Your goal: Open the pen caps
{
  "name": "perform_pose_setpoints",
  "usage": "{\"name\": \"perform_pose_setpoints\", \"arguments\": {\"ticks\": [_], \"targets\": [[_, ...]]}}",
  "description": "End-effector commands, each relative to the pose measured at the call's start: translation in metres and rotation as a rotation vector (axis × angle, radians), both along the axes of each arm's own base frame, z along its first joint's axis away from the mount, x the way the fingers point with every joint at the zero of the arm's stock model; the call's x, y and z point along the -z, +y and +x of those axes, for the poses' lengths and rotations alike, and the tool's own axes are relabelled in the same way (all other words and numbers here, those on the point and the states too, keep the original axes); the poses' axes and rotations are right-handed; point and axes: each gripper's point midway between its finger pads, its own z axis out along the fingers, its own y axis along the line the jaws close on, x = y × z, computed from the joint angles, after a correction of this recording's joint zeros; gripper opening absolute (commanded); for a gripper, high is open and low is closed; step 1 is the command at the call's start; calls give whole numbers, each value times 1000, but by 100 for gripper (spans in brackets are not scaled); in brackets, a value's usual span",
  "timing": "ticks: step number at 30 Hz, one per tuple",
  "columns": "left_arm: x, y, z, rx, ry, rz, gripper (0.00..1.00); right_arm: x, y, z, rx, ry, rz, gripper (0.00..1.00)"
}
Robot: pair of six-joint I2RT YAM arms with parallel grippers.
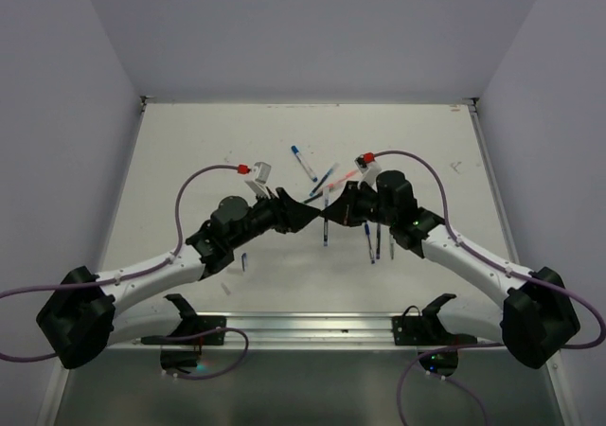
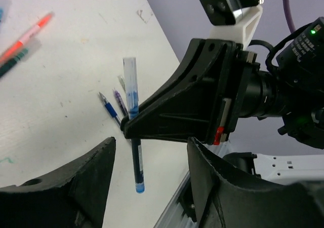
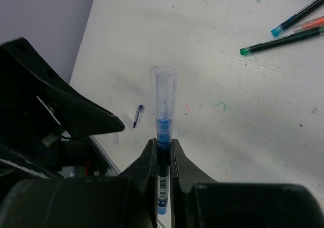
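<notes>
A white, ink-flecked table (image 1: 189, 161) carries scattered loose pens (image 3: 281, 40). The black right gripper (image 3: 162, 146) is clamped on a thin dark-blue stick pen (image 3: 162, 180). The pen's clear, blue-tinted plastic cap (image 3: 165, 91) juts past that gripper's fingertips. The left gripper (image 2: 151, 143) has its fingers spread, and the cap sits beyond them, untouched.

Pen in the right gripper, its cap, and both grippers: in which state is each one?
right gripper: shut on the pen
pen: roughly level, clamped by its barrel
clear cap: on the pen, not yet pulled off
left gripper: open, touching neither pen nor cap
</notes>
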Motion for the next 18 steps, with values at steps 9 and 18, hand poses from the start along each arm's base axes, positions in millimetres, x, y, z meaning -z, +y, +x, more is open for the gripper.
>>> {"name": "perform_pose_setpoints", "arguments": {"ticks": [9,18], "targets": [[-40,2,9,57,-133,-9,57,-25,15,-49,-367,-124,35,0],[-38,-5,5,99,-124,-39,53,-30,21,-55,-399,-116,98,0]]}}
